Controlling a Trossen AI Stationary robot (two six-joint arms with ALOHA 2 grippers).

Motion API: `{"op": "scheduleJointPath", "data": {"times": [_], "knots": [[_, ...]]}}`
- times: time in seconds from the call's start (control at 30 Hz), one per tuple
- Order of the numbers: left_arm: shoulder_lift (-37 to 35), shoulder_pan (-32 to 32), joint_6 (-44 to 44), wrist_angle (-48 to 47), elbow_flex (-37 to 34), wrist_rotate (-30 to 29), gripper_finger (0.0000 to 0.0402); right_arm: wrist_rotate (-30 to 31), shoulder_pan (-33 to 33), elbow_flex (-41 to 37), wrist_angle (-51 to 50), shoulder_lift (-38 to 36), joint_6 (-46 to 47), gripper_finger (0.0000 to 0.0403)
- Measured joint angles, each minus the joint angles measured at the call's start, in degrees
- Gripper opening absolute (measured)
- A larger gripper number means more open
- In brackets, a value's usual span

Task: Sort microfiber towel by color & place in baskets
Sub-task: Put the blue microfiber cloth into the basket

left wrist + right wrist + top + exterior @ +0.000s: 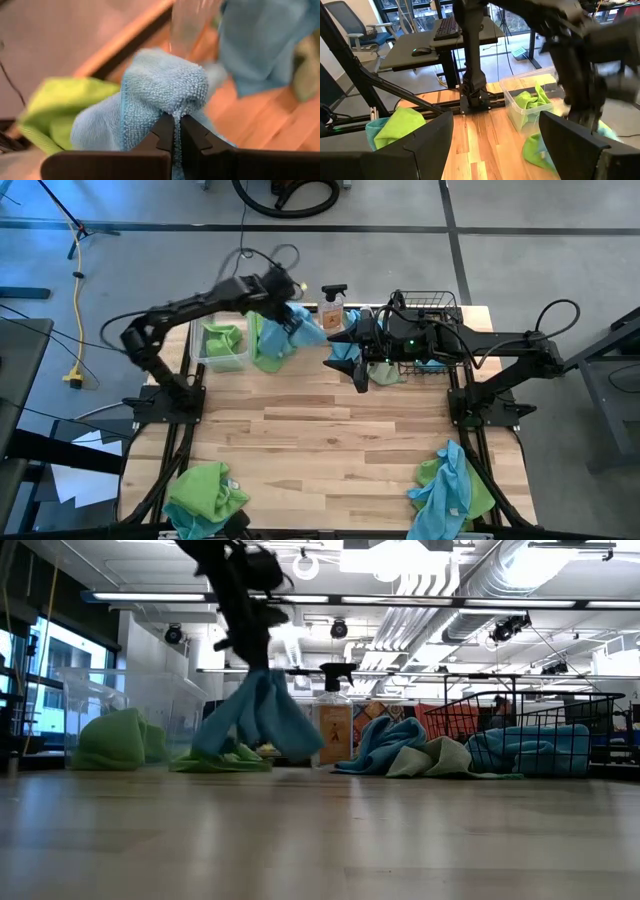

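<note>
A pale wooden table [330, 435] stands on a grey workshop floor, with ducts and strip lights overhead in the low view.

The left gripper [176, 131] has its two dark fingers pinched together on a fold of a sky-blue fuzzy microfiber towel [160, 95], which hangs clear of the table just beside the clear plastic tub [222, 346]. In the tub lies a lime-green towel [222, 340], and another green cloth [268, 356] lies on the wood against the tub, under the hanging blue one.

Past the blue towel, on the side away from the tub, stands a clear spray bottle with a black trigger [333, 305]. Beyond the bottle a heap of blue and pale green cloths [405, 755] lies against the black wire-mesh basket [540, 720], which already holds blue towels [530, 748].

The right gripper [345, 352] hovers over that heap, fingers well apart and holding nothing.

Far from the tub, at the table's near edge, lie two mixed blue-and-green piles [452, 488].
</note>
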Motion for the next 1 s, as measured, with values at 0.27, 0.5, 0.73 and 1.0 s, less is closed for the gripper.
{"op": "scheduleJointPath", "data": {"times": [0.27, 0.5, 0.73, 1.0], "knots": [[-12.4, 0.4, 5.3, 3.6, 0.0, 0.3, 0.0, 0.0, 0.0, 0.0, 0.0, 0.0, 0.0, 0.0291], [-20.6, 0.2, 5.9, 7.6, 0.0, 0.3, 0.0, 0.0, 0.0, 0.0, 0.4, 0.0, 0.0, 0.0291], [-23.2, 0.5, 8.4, 9.3, 0.0, 0.2, 0.0, 0.0, 0.0, 0.0, 0.4, 0.0, 0.0, 0.0291], [-23.6, -2.2, 8.4, 9.3, 0.0, 2.5, 0.0, 0.0, 0.0, 0.0, 0.5, 0.0, -0.1, 0.0291]]}}
